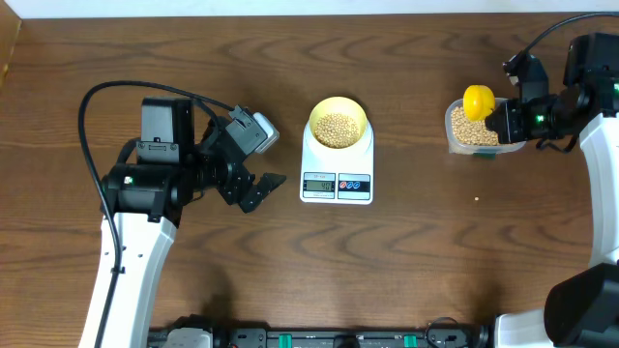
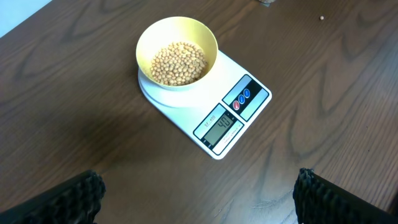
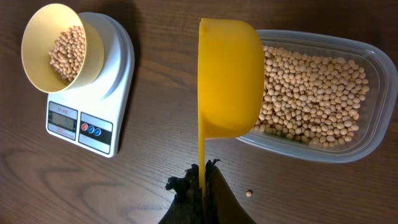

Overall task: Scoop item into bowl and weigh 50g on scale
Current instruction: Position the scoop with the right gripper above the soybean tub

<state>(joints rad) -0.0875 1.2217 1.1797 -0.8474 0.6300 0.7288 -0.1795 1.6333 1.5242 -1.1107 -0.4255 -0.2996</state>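
Bright yellow plastic scoop (image 3: 227, 81) clamped in right gripper (image 3: 202, 180) over clear plastic tub (image 3: 373, 81) of tan beans (image 3: 311, 93); left gripper (image 1: 259, 191) spread, empty. Small pale-yellow bowl (image 2: 146, 46) could be overfilled by a heaped scoop.

One bowl (image 2: 145, 48), one scale (image 2: 199, 112), one scoop (image 3: 230, 74), one tub (image 3: 323, 154)

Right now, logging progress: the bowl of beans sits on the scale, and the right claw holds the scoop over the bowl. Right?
Not quite: the right claw holds the scoop over the tub, not the bowl, as the right wrist view shows. The rest stands.
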